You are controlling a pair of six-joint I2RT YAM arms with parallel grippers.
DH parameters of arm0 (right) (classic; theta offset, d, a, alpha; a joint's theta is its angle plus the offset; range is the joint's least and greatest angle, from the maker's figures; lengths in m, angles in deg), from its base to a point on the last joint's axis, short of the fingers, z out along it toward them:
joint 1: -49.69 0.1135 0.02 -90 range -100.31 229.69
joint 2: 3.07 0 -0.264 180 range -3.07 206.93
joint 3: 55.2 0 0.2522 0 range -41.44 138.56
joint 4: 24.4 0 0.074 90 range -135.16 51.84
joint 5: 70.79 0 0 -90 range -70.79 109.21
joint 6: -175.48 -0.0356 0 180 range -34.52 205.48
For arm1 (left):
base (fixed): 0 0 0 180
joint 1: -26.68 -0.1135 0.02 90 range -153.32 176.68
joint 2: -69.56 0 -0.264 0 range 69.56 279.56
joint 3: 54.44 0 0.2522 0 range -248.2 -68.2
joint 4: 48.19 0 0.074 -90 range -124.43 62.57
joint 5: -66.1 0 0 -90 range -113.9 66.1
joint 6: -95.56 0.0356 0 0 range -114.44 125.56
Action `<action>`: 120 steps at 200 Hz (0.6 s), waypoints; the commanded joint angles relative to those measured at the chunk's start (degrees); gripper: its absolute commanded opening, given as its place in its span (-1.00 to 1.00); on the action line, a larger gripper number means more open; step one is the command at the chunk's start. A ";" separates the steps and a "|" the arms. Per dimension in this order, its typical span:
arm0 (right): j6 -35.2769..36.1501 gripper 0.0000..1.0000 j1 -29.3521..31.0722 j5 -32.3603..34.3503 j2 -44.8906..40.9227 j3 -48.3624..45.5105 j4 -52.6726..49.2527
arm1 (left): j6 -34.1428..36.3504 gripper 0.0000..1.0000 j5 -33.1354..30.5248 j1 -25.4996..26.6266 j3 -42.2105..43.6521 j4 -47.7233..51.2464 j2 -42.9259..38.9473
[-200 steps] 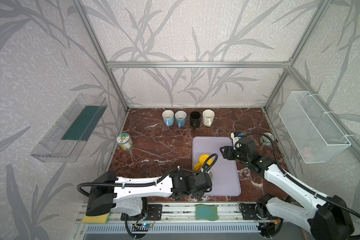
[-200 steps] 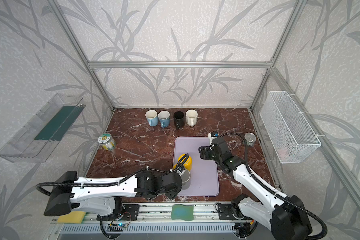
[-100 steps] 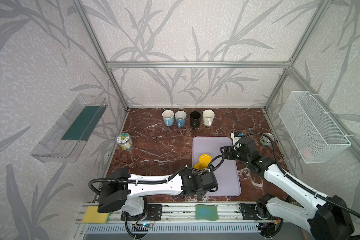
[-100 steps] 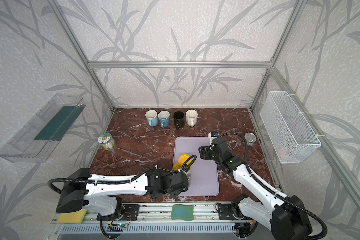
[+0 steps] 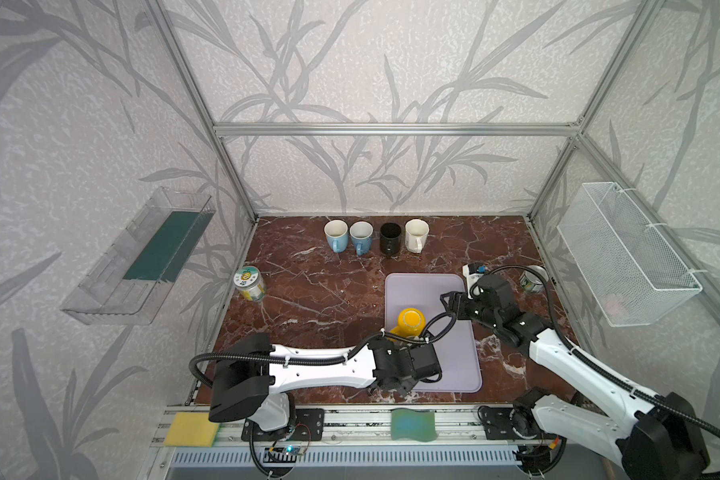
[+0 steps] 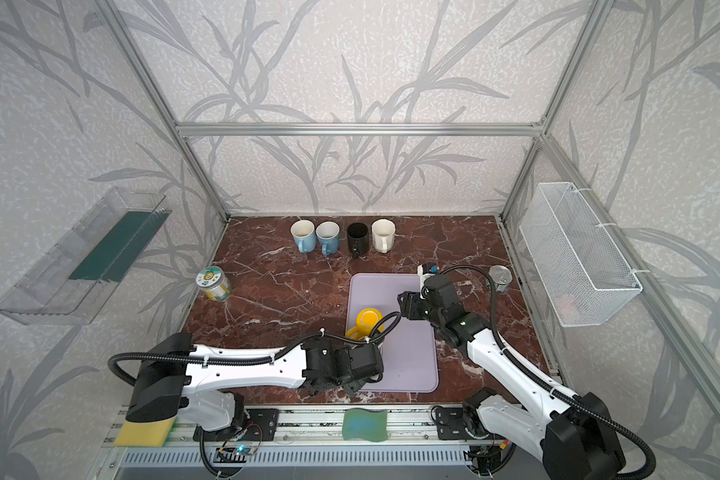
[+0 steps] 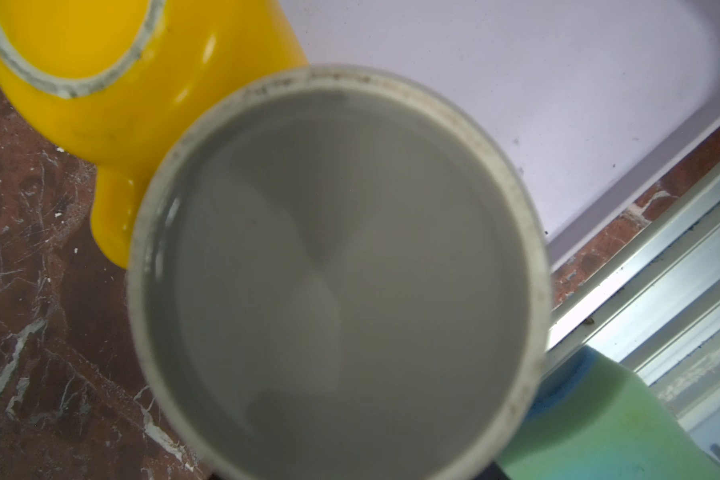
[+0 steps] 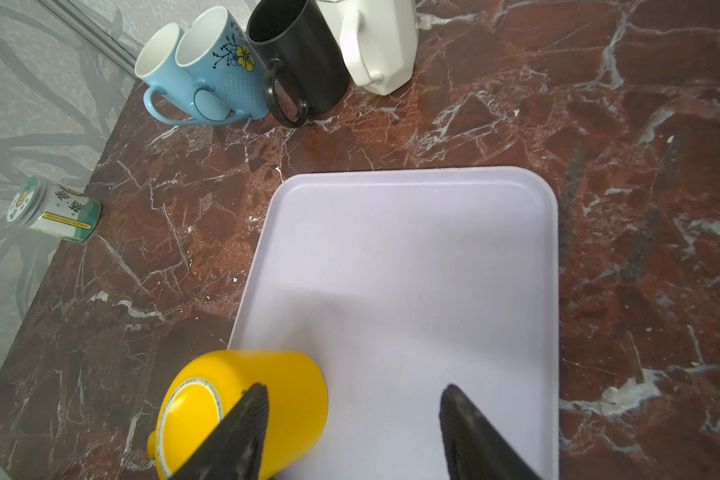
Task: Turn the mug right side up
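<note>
Though the left gripper (image 5: 408, 348) hangs right over the grey mug (image 7: 337, 282), its jaws are out of sight, so whether they grip cannot be told. That mug shows its base, bottom up, at the tray's (image 5: 427, 286) left edge toward the front, just beside a yellow mug (image 5: 411, 321), also bottom up. The right gripper (image 8: 354, 392) hovers above the tray, jaws wide and empty, just right of the yellow mug. The tray lies by the worktop's (image 5: 308, 291) front edge, right of centre. Four upright mugs (image 5: 360, 235) line the back edge. A jar (image 5: 250, 284) stands near the left edge and a can (image 5: 533, 280) near the right.
</note>
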 commanded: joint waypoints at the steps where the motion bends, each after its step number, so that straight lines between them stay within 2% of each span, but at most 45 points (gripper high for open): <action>1: 0.10 0.33 0.24 0.35 -1.03 -0.91 0.47 | 0.30 -0.03 -0.85 -0.24 -1.87 2.14 0.35; 34: 0.46 0.33 0.25 0.45 -1.03 -0.46 -0.22 | 0.33 -0.24 -1.24 -0.24 -2.22 2.60 0.05; 77: 0.57 0.32 0.26 0.50 -2.28 -0.56 -1.02 | 0.23 -0.28 -0.96 -0.24 -2.14 2.24 0.06; 87: 0.56 0.33 0.23 0.78 -2.67 -0.81 -1.02 | 0.07 -0.43 -0.72 -0.24 -2.04 2.14 0.10; 97: 0.69 0.33 0.27 1.13 -2.95 -0.87 -1.24 | -0.05 -0.71 -0.69 -0.24 -2.11 2.29 0.28; 120: 0.74 0.33 0.26 1.33 -3.23 -0.96 -1.14 | -0.16 -0.77 -0.78 -0.24 -2.29 2.54 0.37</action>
